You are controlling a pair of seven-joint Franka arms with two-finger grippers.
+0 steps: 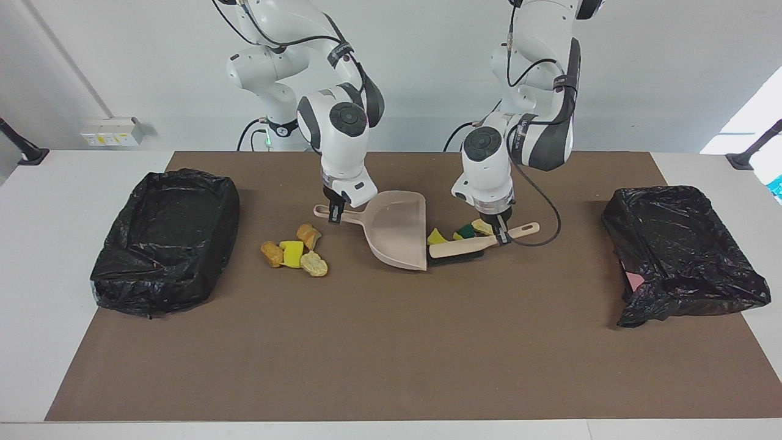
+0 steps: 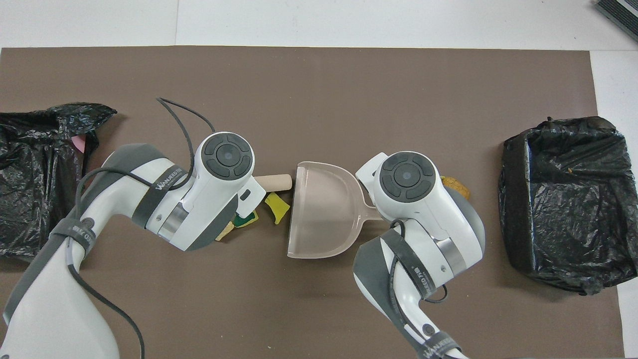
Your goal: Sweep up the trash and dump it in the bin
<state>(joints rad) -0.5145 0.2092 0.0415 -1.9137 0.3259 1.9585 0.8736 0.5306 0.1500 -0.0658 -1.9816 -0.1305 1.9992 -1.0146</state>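
Sweeping step: left gripper (image 1: 502,237) clamps the brush (image 1: 459,247), right gripper (image 1: 333,214) clamps the dustpan (image 1: 397,238); next, push the scraps (image 1: 465,231) beside the dustpan's mouth in

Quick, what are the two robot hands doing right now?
Left gripper: shut on the brush handle.
Right gripper: shut on the dustpan handle.

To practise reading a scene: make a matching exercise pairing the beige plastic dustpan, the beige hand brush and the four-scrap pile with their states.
1 beige plastic dustpan
2 beige hand brush
3 pile of four yellow and tan scraps

A loose on the brown mat
B handle in the left gripper
C handle in the right gripper

Pairs: 1-C, 2-B, 3-A
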